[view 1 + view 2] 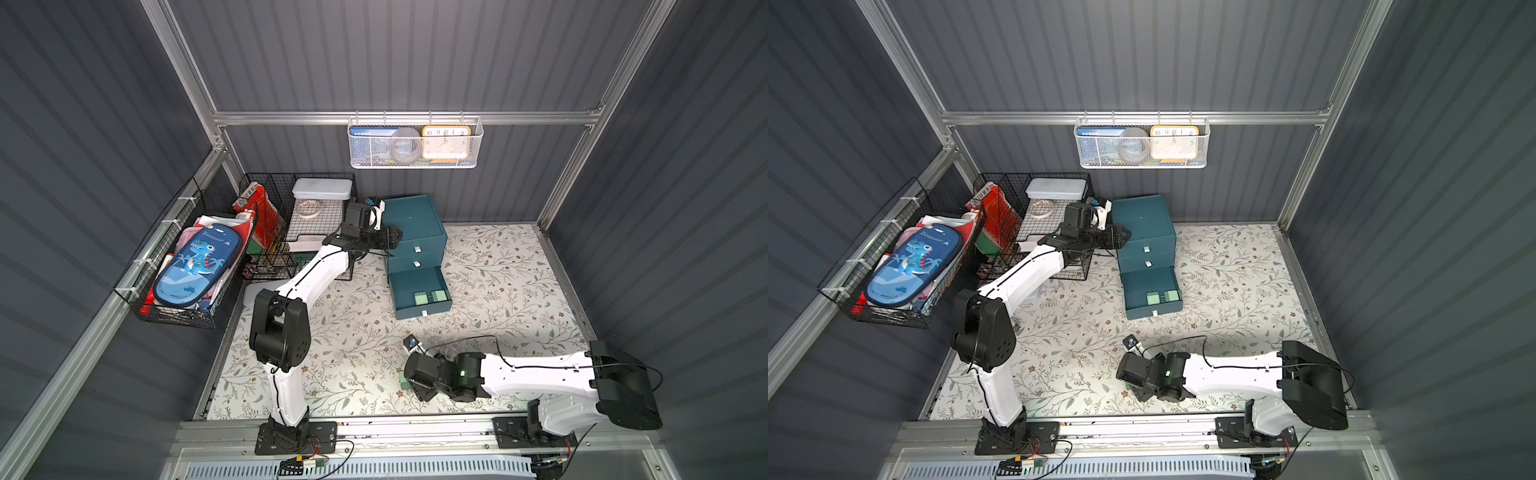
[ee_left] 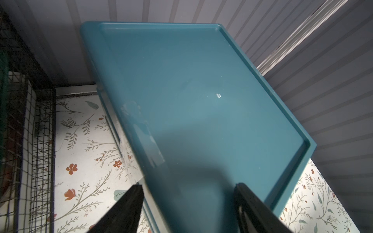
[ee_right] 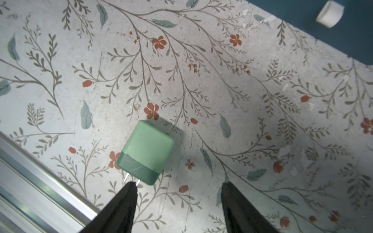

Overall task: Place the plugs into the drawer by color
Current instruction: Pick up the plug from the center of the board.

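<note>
Plug [image 3: 145, 151], matte green rounded cube, lies unheld; left jaws and right jaws apart.

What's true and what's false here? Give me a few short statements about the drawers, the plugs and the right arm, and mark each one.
1. The bottom drawer is pulled open. True.
2. Two pink plugs lie in it. False: the two plugs inside are green.
3. A green plug lies on the floral mat. True.
4. The right gripper has its jaws shut on that plug. False: the jaws stand open and the plug lies ungripped on the mat.
</note>
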